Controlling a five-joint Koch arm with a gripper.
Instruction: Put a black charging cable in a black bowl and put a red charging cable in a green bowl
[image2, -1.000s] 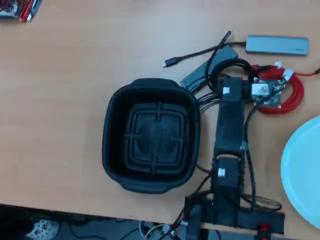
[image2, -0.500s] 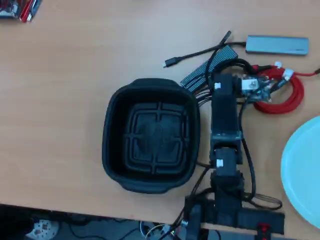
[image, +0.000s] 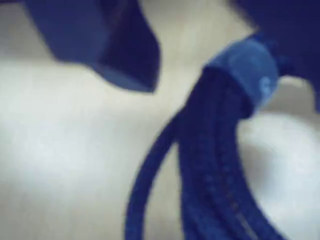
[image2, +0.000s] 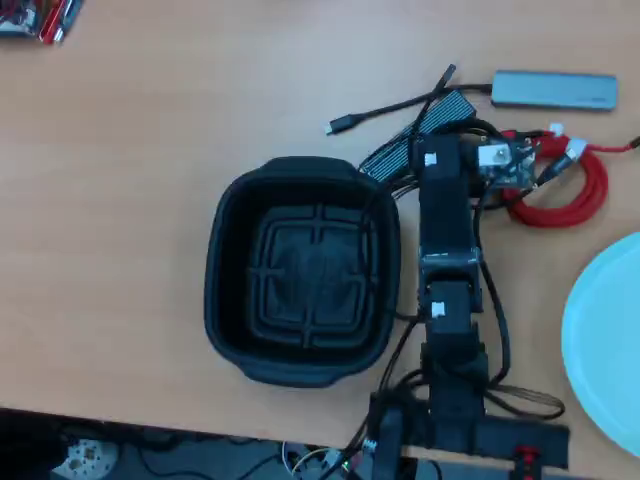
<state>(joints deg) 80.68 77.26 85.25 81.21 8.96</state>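
1. Reaching over the desk (image2: 130, 150) in the overhead view, with the arm (image2: 447, 230) stretching up from the near edge, just right of the black bowl (image2: 226, 262).
2. Hovering with the gripper (image2: 450, 150) over the black charging cable (image2: 480, 128), close to the left edge of the red charging cable (image2: 580, 195); cannot tell whether clenched or released, jaws hidden beneath the wrist.
3. Showing, in the blurred wrist view, a bundle of dark cable strands (image: 215, 170) bound by a band, beside one dark jaw tip.
4. Lying coiled, the red charging cable, above the green bowl (image2: 605, 335) at the right edge.
5. Sitting empty, the black bowl.
6. Resting at the top right, a grey hub (image2: 555, 89) with its black lead (image2: 390, 107).
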